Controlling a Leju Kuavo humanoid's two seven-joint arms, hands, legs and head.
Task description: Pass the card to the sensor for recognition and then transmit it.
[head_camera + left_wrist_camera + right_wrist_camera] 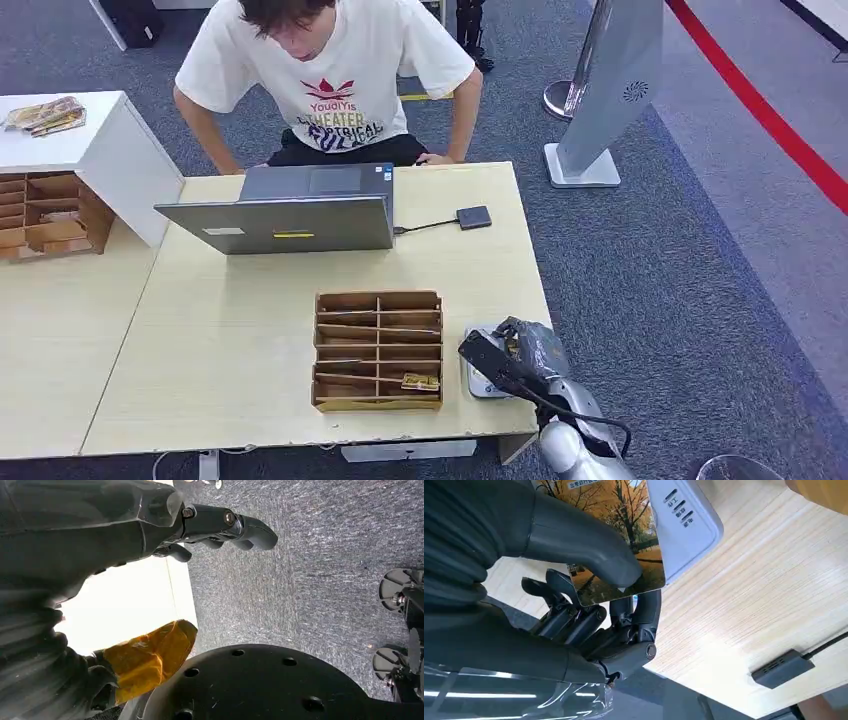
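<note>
The right robot hand pinches the card between its thumb and fingers and holds it over the white sensor on the surface. The card looks thin, light, stiff and shiny, so it could slip; a flat pinch near one edge seems best. The left robot hand hangs loose with nothing in it.

One laptop — one card in hand — two organizers.
</note>
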